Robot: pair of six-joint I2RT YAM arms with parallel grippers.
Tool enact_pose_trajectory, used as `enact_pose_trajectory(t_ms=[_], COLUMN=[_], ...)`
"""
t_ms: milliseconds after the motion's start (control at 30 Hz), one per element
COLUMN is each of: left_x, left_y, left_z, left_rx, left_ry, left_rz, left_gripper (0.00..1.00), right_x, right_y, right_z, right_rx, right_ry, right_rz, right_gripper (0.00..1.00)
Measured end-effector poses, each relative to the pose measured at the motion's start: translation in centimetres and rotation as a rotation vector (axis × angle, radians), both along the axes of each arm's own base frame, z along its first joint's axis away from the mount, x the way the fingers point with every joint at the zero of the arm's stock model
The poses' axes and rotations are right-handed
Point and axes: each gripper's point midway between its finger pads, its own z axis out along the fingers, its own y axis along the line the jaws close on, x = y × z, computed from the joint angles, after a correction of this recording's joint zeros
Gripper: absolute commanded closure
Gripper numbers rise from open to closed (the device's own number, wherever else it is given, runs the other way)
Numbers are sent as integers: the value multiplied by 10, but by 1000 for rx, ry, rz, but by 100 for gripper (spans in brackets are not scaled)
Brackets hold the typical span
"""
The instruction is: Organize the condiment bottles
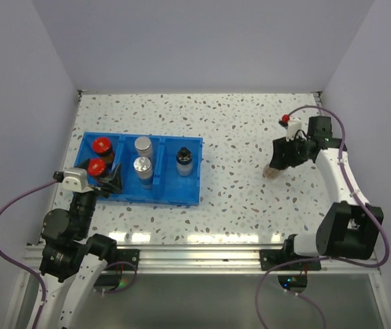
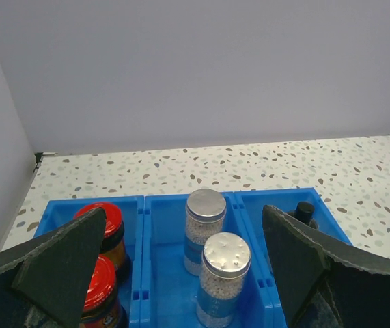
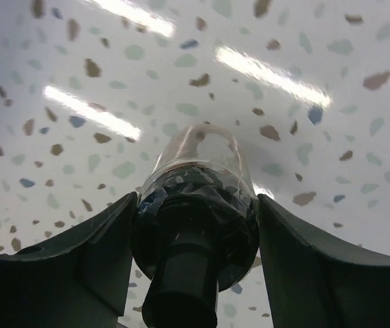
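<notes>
Both right fingers (image 3: 78, 273) clamp a clear bottle (image 3: 198, 181), indistinct overhead.

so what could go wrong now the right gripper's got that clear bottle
The right gripper pinches the clear bottle at its black top, so it may slip when lifted. The right compartment of the tray already holds a black-capped bottle that could tip. The left gripper hangs open over the tray and might crowd the drop.
</notes>
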Motion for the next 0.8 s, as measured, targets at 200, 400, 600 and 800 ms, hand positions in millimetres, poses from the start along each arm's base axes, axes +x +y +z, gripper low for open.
enact_pose_trajectory(t_ms=[200, 400, 600, 800], left_x=[0, 1, 6, 8], left_y=[0, 0, 0, 3], left_z=[1, -1, -6, -7], left_rx=[-1, 1, 7, 6], left_ry=[-3, 3, 30, 39], left_rz=[0, 1, 10, 31], left_gripper=[0, 0, 0, 0], right_x=[-12, -37, -38, -58], right_y=[94, 190, 262, 320], right_z=[84, 140, 144, 112], right_rx=[61, 162, 204, 164], right_ry=[-212, -302, -251, -169], right_rz=[344, 665, 858, 1003], right_gripper=[100, 100, 100, 100])
